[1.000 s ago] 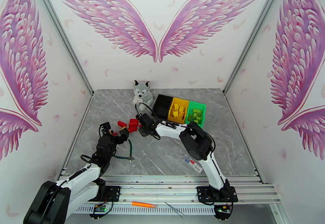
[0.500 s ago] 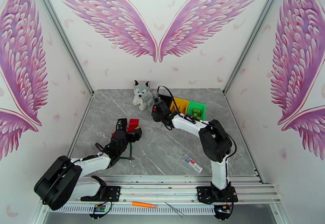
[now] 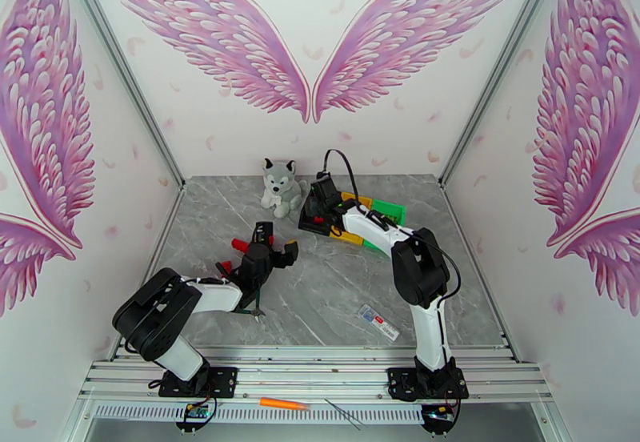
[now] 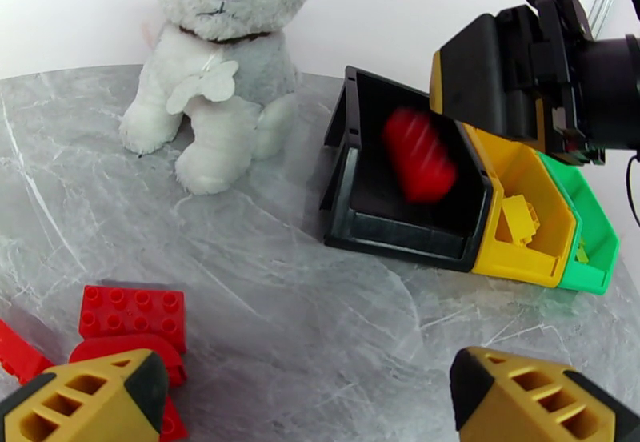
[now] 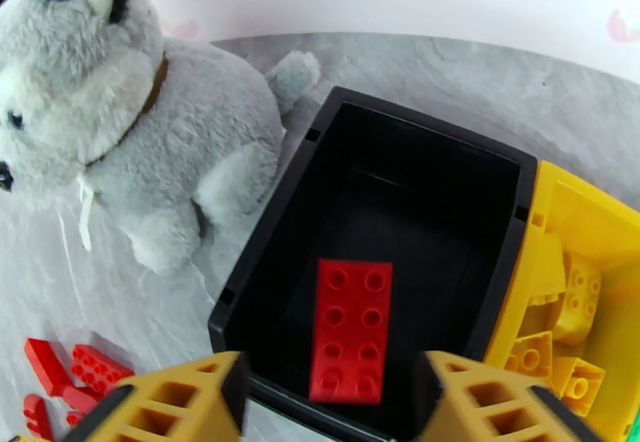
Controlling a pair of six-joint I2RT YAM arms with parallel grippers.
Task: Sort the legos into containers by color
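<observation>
Red brick (image 5: 352, 331): a 2x4, studs up, directly under the right gripper (image 5: 328, 391) and inside the black bin (image 5: 440, 127). It sits in the gap between the fingers with daylight on both sides. The jaws are spread and hold nothing. It's motion-blurred in the left wrist view, so I read it as dropping or settling.

Handling, my judgement:
- Hard moulded plastic, light and rigid, so there's no crush risk.
- The glossy side walls are slippery. Pinch across the short width on the flat walls, centred along the length, not on the studs.
- It'll bounce on landing, so let go low in the bin.

The yellow bin (image 5: 552, 187) touches the black one just right of the right gripper, with yellow bricks (image 5: 560, 323) in it. The green bin (image 4: 596, 275) is beyond that. The plush dog (image 5: 120, 115) is ahead-left of the right gripper, just beside the black bin.

Left gripper (image 4: 308, 379): fingers wide apart, empty, low over the table. The red bricks (image 4: 132, 319) left to sort are in a loose group, some touching and some apart, right at its finger on the left of the wrist view. The bins are well ahead to its right. Take an outer brick first; touching bricks shift when nudged.
</observation>
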